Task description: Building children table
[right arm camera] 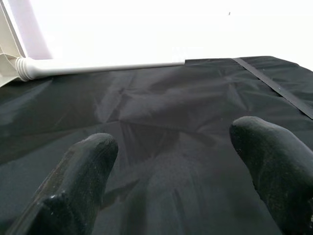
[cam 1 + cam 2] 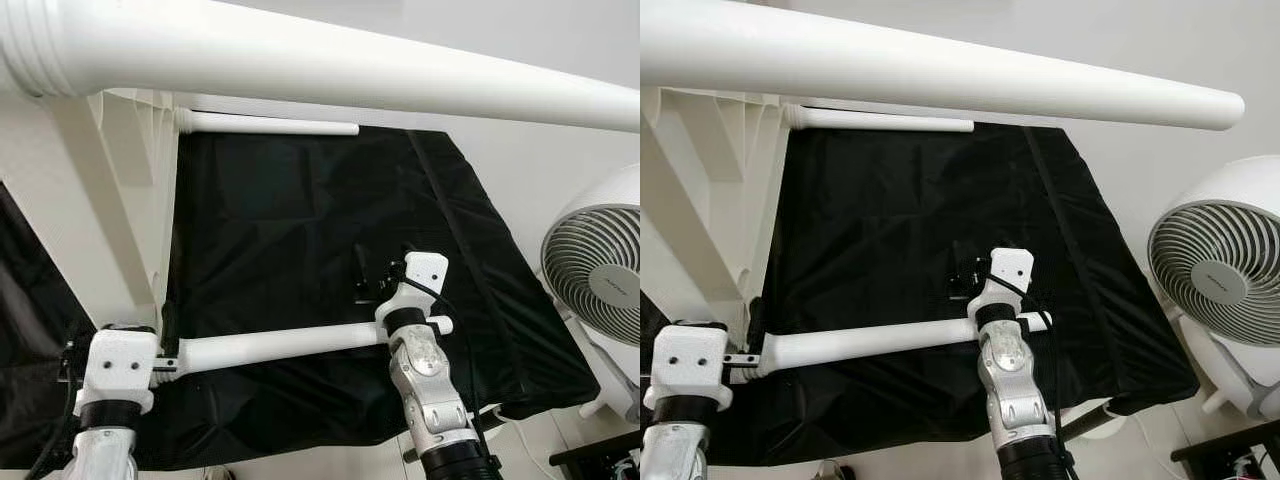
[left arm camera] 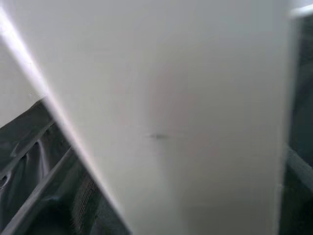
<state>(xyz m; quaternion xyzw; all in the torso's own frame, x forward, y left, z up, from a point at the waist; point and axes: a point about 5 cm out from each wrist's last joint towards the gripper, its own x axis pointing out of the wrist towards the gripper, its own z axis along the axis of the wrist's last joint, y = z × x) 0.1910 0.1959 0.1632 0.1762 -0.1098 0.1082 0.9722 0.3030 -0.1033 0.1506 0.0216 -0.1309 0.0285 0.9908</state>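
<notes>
A white children's table lies on its side, its ribbed underside (image 2: 100, 200) at the left and its round legs pointing right. One leg (image 2: 350, 70) crosses close overhead, and a far leg (image 2: 270, 124) lies at the back. The low near leg (image 2: 290, 348) runs between my two arms. My left gripper (image 2: 166, 340) is at that leg's base, where it meets the table, and its wrist view shows a blurred white surface (image 3: 161, 122) very close. My right gripper (image 2: 366, 282) reaches over the leg's free end, open above the black cloth, its fingertips (image 1: 83, 166) wide apart and holding nothing.
A black cloth (image 2: 300, 220) covers the raised work surface under the table. A white fan (image 2: 600, 270) stands at the right, just off the cloth's edge, with a cable and a dark stand near it at the lower right.
</notes>
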